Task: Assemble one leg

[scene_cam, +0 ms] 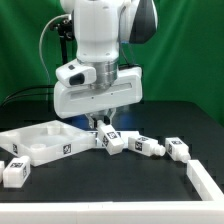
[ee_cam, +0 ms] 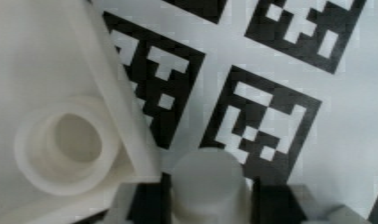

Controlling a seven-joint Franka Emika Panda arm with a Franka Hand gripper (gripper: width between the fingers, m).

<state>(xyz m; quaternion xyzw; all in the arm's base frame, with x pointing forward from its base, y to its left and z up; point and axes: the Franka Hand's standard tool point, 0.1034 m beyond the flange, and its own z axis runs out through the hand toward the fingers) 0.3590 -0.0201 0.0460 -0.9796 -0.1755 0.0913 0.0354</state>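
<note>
Exterior view: gripper holding small white tag-marked plastic leg, just beside large flat white panel. Pincer state: closed on the leg. Likely the carry step; next needs the leg set down on the table and released.

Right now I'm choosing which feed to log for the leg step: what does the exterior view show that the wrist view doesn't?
Only the exterior view shows the layout: the arm above the black table, the large white panel and several loose legs scattered around it. Only the wrist view shows the tag markers large enough to see their patterns, plus a round white ring; I cannot tell whether it is a peg or a socket. Both show the claw low over tagged white parts. It is shut on a leg.
</note>
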